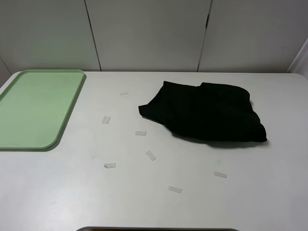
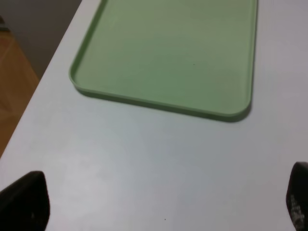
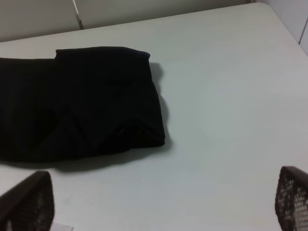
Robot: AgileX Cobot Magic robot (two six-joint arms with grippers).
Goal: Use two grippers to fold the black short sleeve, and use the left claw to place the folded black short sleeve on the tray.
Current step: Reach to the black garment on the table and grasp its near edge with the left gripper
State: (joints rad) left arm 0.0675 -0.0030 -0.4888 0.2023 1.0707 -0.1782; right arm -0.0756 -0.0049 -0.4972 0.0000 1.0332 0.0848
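Left gripper (image 2: 161, 207) and right gripper (image 3: 159, 204) gape wide, holding nothing; the black short sleeve (image 1: 207, 115) (crumpled) lies on the table (image 1: 216, 202), well apart from the tray (image 1: 38, 108).

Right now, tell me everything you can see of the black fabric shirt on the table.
The black fabric short sleeve lies crumpled in a loose, uneven heap, layered edges showing, no lettering or label visible. It rests flat on the white table, right of centre, apart from the mint-green tray. Nothing else touches it.
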